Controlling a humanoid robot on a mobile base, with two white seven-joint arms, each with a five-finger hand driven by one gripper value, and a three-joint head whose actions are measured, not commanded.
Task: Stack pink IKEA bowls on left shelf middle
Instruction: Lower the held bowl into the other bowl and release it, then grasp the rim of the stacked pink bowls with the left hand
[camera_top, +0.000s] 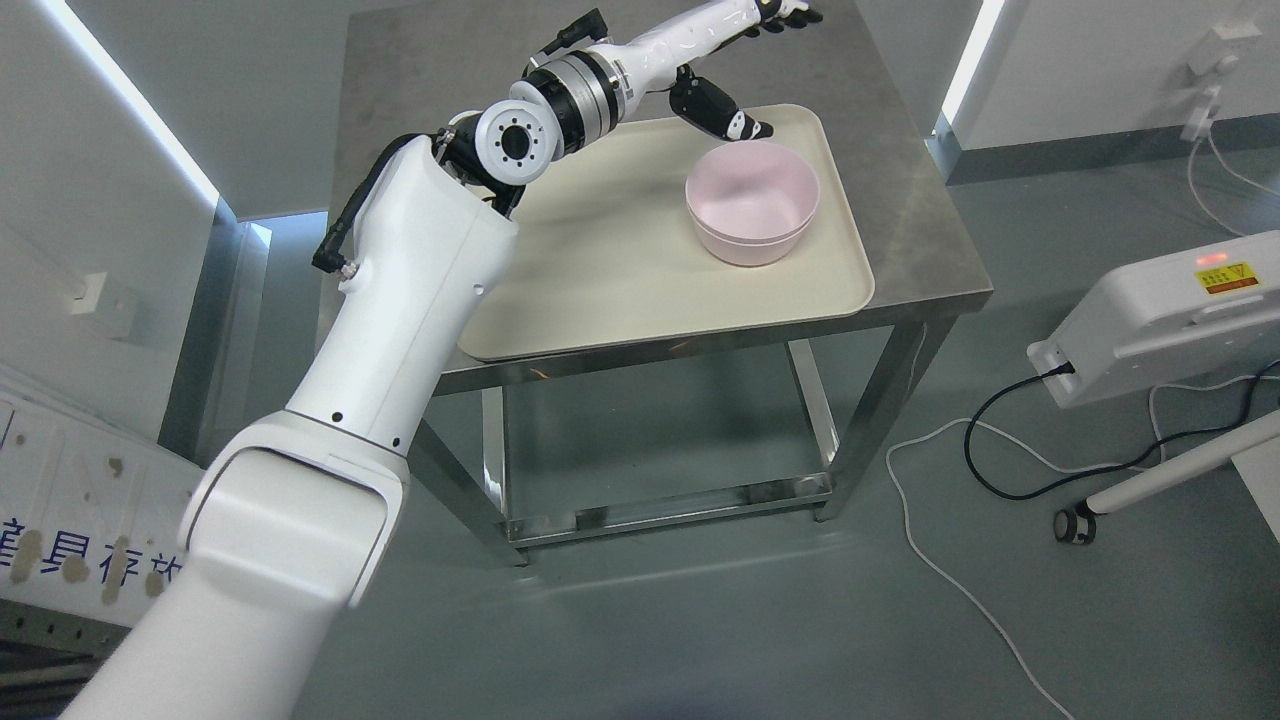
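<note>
1. At the far left, a white wall panel (60, 500) with partly hidden blue printed characters stood at the picture's edge.
2. The robot's left arm (400, 290), white with a silver wrist joint, rose from the lower left corner and reached diagonally up over the table (920, 240).
3. A cream tray (600, 270) lay on the steel table and covered less than half of its top.
4. The left hand (745, 60) hovered over the far edge of the tray, its fingers (800, 14) spread and straight, holding nothing. The dark thumb (725, 112) pointed down toward the bowls.
5. The pink bowls (752, 202), one nested inside another, sat upright on the right half of the tray. They lay just below and in front of the hand; the thumb tip was very near the far rim, and contact could not be judged.
6. On the grey floor (700, 620) to the right, black and white cables (960, 470) ran toward a white device (1160, 315) with a yellow warning label.
</note>
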